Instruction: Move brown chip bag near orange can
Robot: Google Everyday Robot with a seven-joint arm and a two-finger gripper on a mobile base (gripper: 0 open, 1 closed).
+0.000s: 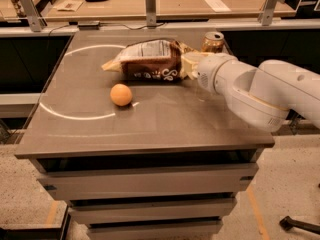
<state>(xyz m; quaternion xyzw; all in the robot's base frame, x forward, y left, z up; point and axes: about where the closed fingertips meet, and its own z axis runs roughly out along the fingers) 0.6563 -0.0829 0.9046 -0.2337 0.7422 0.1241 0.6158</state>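
The brown chip bag (150, 60) lies on its side at the back middle of the grey table (150, 129), white label panel up. My gripper (188, 65) is at the bag's right end and is closed on that end. The white arm (260, 91) reaches in from the right. The orange can (213, 41) stands upright at the table's back right, just behind the gripper and a short way right of the bag. Part of the bag's right end is hidden by the gripper.
A round orange fruit (121, 94) sits left of centre, in front of the bag. A white arc (75, 116) of light is reflected on the tabletop. A wooden counter with metal posts (150, 4) runs behind the table. The floor drops away at the table's front and right edges.
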